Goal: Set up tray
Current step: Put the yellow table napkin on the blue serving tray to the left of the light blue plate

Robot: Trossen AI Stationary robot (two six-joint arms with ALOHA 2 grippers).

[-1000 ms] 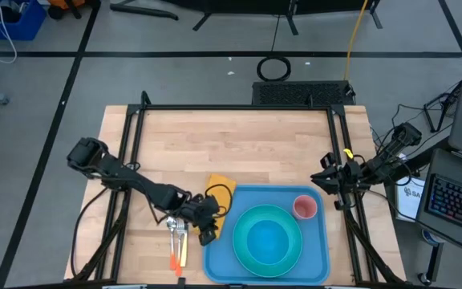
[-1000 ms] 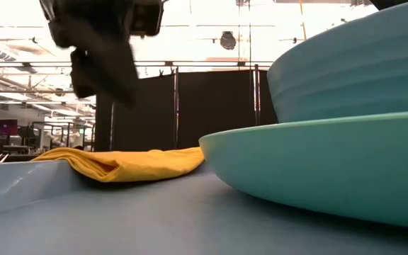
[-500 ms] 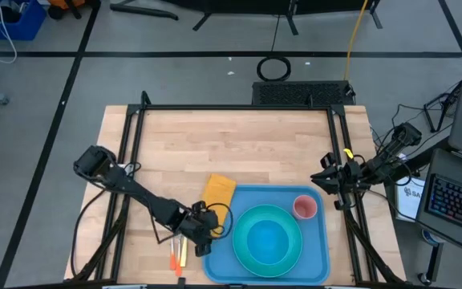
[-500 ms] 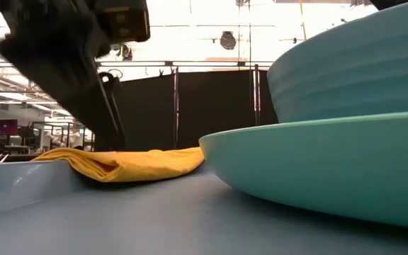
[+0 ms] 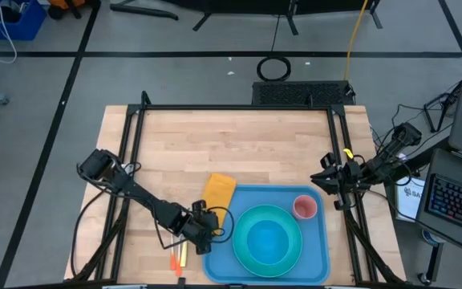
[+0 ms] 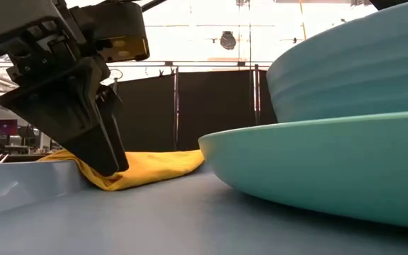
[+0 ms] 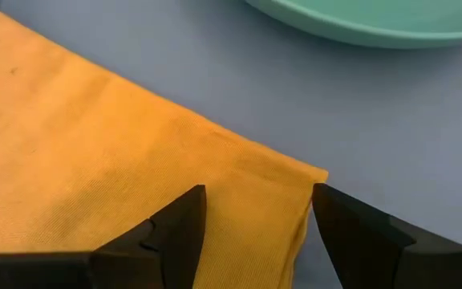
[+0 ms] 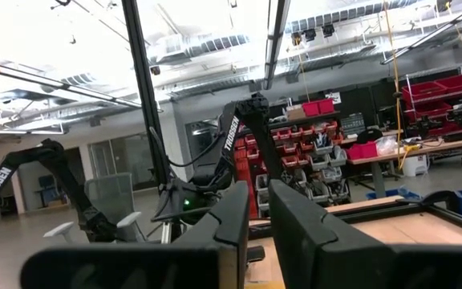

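Beneath the left gripper (image 7: 255, 217)'s spread jaws, tray (image 7: 391, 152).

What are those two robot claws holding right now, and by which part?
Nothing. The left gripper is open, its fingers straddling a corner of the yellow cloth on the tray. The right gripper waits empty at the table's edge.

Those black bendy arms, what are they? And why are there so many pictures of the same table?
They are two robot arms, each ending in a two-finger pincher. One camera looks down from above, one sits low on the tray, and each arm carries its own camera at the wrist. On the wooden table lies a blue tray holding a turquoise plate and a pink cup. A yellow cloth lies partly on the tray's corner, and some cutlery sits beside it. The left gripper is open just over the cloth's edge, holding nothing. The right gripper waits, nearly closed and empty, at the table's right side.
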